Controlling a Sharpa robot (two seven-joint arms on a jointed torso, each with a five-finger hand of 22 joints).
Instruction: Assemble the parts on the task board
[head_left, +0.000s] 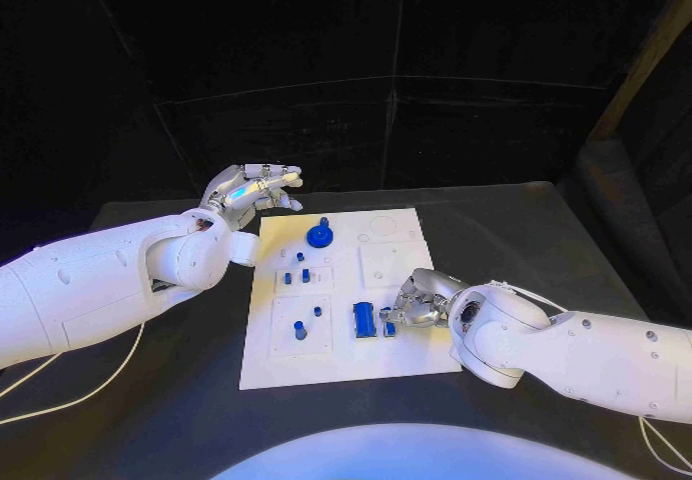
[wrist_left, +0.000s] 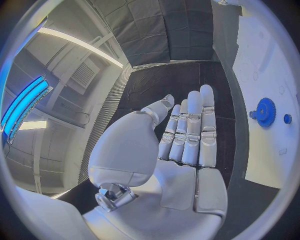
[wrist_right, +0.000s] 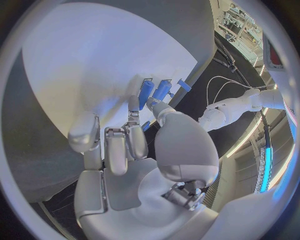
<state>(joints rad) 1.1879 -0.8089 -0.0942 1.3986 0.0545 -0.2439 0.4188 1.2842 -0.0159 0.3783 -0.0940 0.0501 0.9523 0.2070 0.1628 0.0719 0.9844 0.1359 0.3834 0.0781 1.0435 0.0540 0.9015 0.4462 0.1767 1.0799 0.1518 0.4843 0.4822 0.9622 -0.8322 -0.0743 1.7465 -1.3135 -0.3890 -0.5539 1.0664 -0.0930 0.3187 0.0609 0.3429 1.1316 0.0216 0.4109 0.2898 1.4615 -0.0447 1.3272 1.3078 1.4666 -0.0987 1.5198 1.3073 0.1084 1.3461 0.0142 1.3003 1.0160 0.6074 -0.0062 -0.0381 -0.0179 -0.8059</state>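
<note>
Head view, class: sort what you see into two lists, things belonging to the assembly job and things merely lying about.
Belonging to the job:
white flat task board
round blue gear part
upright blue block part
small blue peg parts
silver left hand
silver right hand

Merely lying about:
nothing

Head overhead; wrists close; task board shared.
</note>
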